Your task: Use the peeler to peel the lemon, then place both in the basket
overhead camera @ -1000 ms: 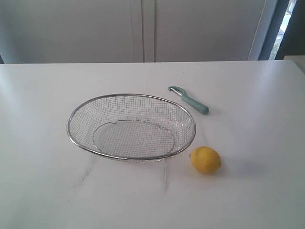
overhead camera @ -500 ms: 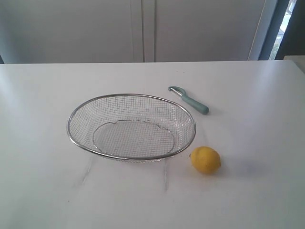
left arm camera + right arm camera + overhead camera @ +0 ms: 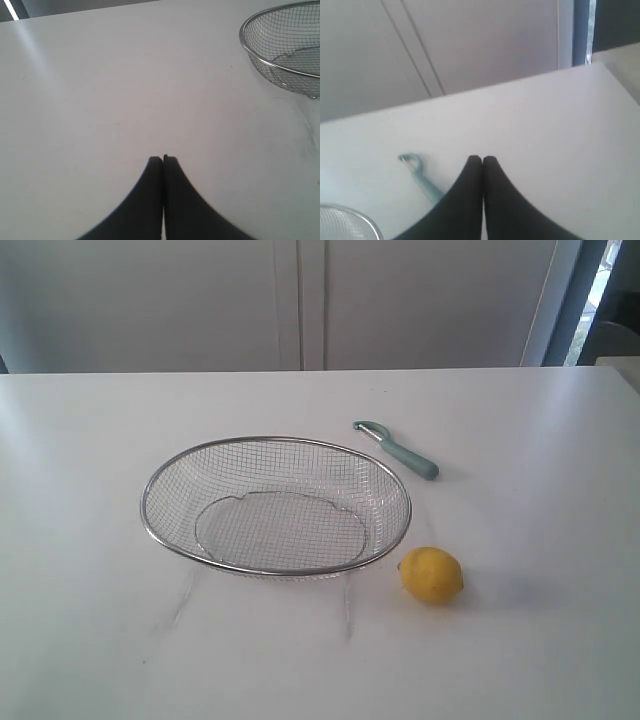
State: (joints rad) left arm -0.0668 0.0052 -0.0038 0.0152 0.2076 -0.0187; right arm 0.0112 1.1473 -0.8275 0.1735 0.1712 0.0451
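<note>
We see the lemon lying on the white table, just beside the near right part of the basket. We cannot tell whether fruit and rim touch. Its yellow skin looks whole. The basket sits upright at the middle of the table, its wire mesh showing the tabletop through it. The peeler lies flat beyond the basket's far right rim, near it but apart. Its curved head points toward the basket and its teal handle angles away to the right. Lemon and peeler both rest outside the basket, well apart from each other.

In the left wrist view, the left gripper is clenched, its two dark fingers pressed together with nothing between them. It hangs over bare table, well apart from the basket's rim. In the right wrist view, the right gripper is likewise clenched on nothing above the table, with the peeler lying near it. Pale panels stand behind the table.
</note>
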